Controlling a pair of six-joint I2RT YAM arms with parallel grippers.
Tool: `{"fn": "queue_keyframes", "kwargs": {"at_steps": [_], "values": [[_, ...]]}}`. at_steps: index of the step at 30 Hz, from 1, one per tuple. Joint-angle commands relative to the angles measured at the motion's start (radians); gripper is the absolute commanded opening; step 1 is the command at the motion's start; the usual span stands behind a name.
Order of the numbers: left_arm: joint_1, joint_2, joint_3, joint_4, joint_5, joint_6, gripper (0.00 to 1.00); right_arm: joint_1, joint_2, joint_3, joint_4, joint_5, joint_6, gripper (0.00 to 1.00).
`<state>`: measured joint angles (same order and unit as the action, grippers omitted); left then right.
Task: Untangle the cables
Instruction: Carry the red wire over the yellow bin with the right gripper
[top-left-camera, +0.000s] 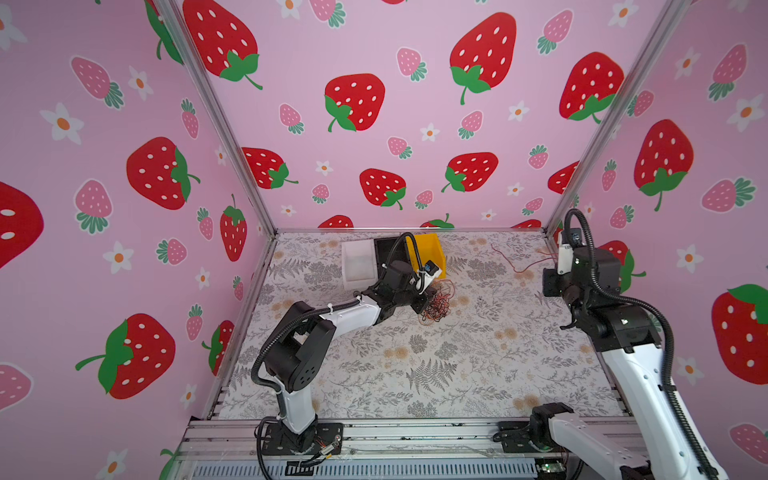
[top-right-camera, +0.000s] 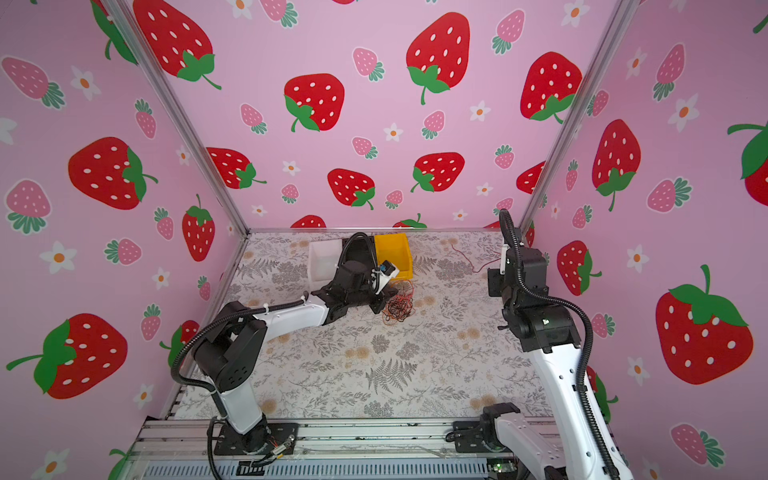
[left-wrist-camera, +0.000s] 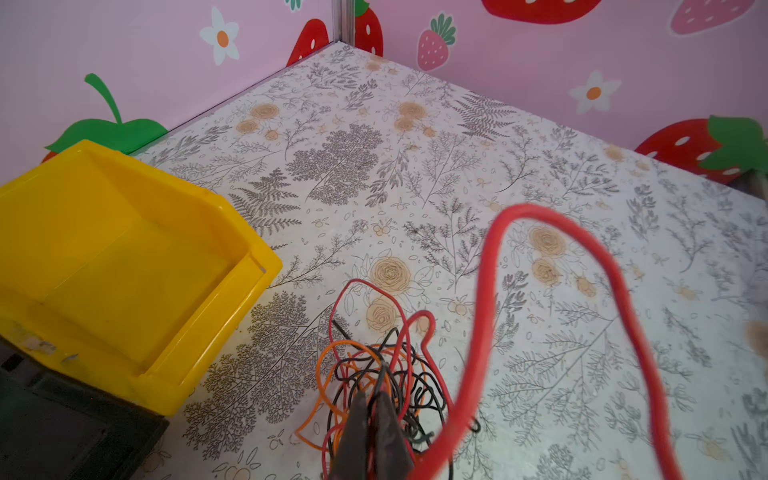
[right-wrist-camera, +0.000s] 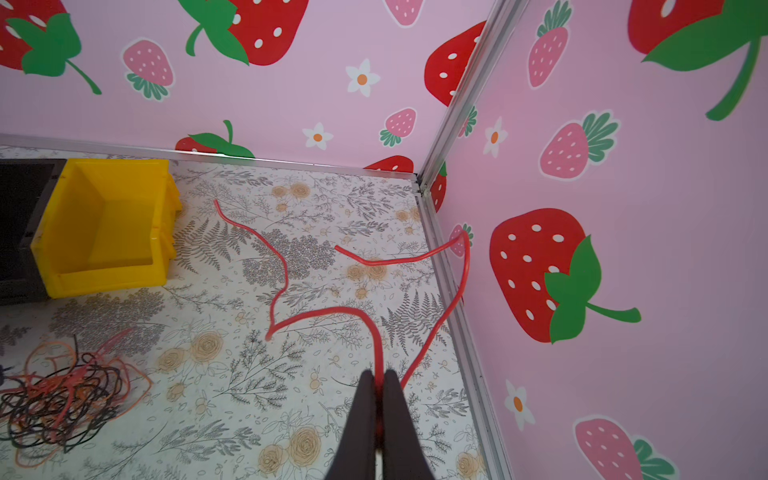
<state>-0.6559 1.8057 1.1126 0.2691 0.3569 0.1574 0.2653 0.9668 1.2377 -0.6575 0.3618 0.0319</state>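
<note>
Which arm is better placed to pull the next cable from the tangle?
Probably left: the left gripper sits shut in the tangle; the right gripper, beside the wall, pinches a loose red cable.

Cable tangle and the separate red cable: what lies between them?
Only bare floral table, as the right wrist view shows; nothing rests between the tangle and the red cable.

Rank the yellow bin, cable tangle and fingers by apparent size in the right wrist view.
1. The yellow bin and the cable tangle look alike; the frame cuts the tangle.
2. The fingers, smallest, though enlarged by nearness.
</note>
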Motion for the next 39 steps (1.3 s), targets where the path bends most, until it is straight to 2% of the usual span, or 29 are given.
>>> {"fn": "queue_keyframes", "kwargs": {"at_steps": [1, 7, 9, 14, 19, 26, 30, 35, 39], "values": [[-0.011, -0.067, -0.029, -0.027, 0.057, 0.024, 0.22, -0.005, 0.033, 0.020, 0.035, -0.090, 0.003, 0.00], [-0.019, -0.148, -0.073, -0.035, 0.036, 0.024, 0.51, -0.005, 0.111, 0.051, 0.083, -0.166, 0.008, 0.00], [-0.022, -0.179, -0.087, -0.023, 0.021, 0.022, 0.58, -0.005, 0.135, 0.065, 0.106, -0.193, 0.011, 0.00], [-0.021, -0.265, -0.100, -0.047, -0.053, 0.013, 0.66, -0.001, 0.216, 0.103, 0.171, -0.292, 0.016, 0.00], [-0.014, -0.370, -0.135, -0.082, -0.164, 0.018, 0.72, 0.029, 0.332, 0.171, 0.214, -0.289, 0.019, 0.00], [0.042, -0.498, -0.161, -0.211, -0.261, -0.004, 0.73, 0.126, 0.517, 0.311, 0.239, -0.129, -0.017, 0.00], [0.079, -0.560, -0.195, -0.242, -0.297, -0.008, 0.73, 0.179, 0.629, 0.411, 0.233, -0.078, -0.036, 0.00], [0.124, -0.626, -0.237, -0.276, -0.308, -0.025, 0.73, 0.245, 0.781, 0.532, 0.205, 0.079, -0.074, 0.00], [0.144, -0.677, -0.263, -0.306, -0.319, -0.019, 0.73, 0.271, 0.894, 0.633, 0.173, 0.152, -0.098, 0.00]]}}
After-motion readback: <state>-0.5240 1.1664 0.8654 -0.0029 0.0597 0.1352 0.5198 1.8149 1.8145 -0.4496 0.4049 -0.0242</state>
